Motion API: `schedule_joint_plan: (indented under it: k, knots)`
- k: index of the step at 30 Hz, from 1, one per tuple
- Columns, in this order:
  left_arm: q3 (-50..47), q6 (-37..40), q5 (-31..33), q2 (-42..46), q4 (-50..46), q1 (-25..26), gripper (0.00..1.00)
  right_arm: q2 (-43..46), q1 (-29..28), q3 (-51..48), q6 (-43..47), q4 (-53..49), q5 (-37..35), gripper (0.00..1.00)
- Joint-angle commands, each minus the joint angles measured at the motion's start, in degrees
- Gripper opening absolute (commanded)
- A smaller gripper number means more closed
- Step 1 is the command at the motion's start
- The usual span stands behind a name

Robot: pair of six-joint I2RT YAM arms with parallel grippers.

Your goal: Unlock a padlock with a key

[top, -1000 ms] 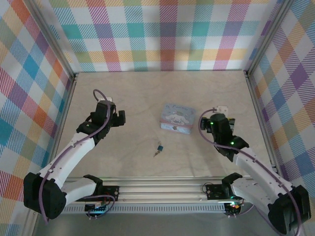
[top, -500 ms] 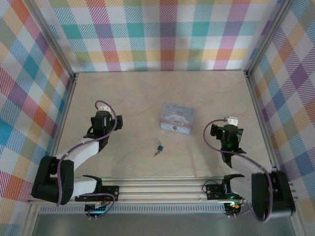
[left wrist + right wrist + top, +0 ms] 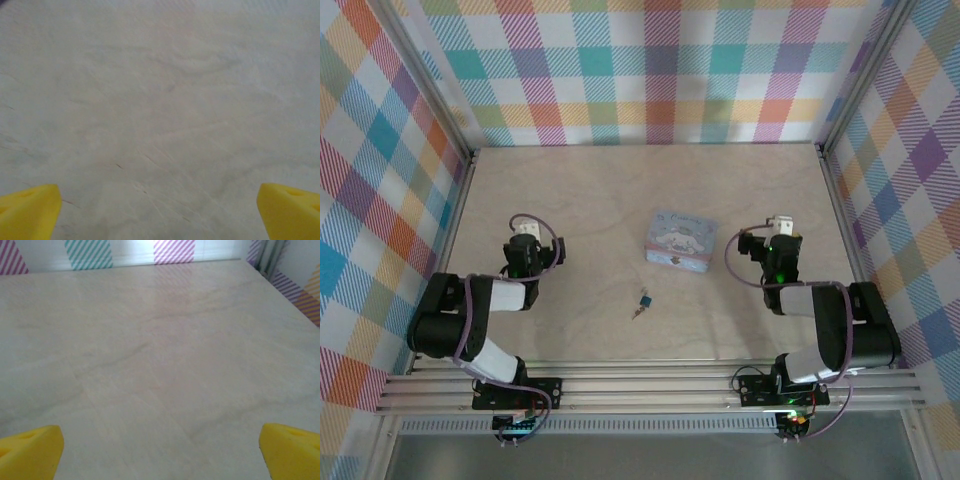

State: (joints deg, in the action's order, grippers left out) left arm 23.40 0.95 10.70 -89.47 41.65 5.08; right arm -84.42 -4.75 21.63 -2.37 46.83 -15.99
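The tiny dark-blue padlock (image 3: 643, 298) lies on the pale table in front of the box, and the small greyish key (image 3: 637, 313) rests just below it, touching or nearly touching. My left gripper (image 3: 526, 250) is folded back at the left, well away from both. My right gripper (image 3: 775, 250) is folded back at the right, just as far off. In the left wrist view the left gripper (image 3: 160, 215) is open, its yellow fingertips (image 3: 27, 212) wide apart over bare table. The right gripper (image 3: 160, 455) is open too, its fingertips (image 3: 30, 450) with nothing between them.
A pale blue cartoon-printed box (image 3: 680, 241) stands at mid-table, behind the padlock and between the two arms. Checked walls close in the table on three sides, with metal posts (image 3: 840, 190) at the corners. A metal rail (image 3: 650, 385) runs along the near edge.
Both arms have pulled back and folded down toward their bases, the grippers drawing in over the table. Both grippers stayed open. The padlock, key and box have not moved.
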Motion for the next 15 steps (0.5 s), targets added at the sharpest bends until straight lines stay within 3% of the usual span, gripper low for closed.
schedule_joint_plan:
  k: [1,7,9,10,11,15]
  knots:
    - [0.9,0.3,-3.4,-0.2,4.6,-1.0,1.0,-1.6,2.1,5.9,-0.4,-8.0,5.3,1.0]
    - [0.8,0.3,-3.5,-0.1,4.4,-0.9,1.0,-1.5,2.4,2.0,0.2,-1.0,7.4,1.0]
    - [0.9,0.3,-3.5,-0.2,4.5,-0.9,1.0,-4.4,2.4,-1.1,-0.4,7.9,5.0,1.0]
    - [0.8,0.3,-3.5,-0.1,4.5,-0.9,1.0,-2.4,2.7,-0.6,-1.8,3.1,4.7,1.0]
    - [0.9,0.3,-3.4,-0.2,4.4,-0.9,1.0,-3.7,3.0,-0.8,-1.5,6.3,4.4,1.0]
    - [0.8,0.4,-3.4,-0.1,4.4,-0.9,1.0,-3.1,3.0,0.0,-1.3,3.8,4.9,1.0]
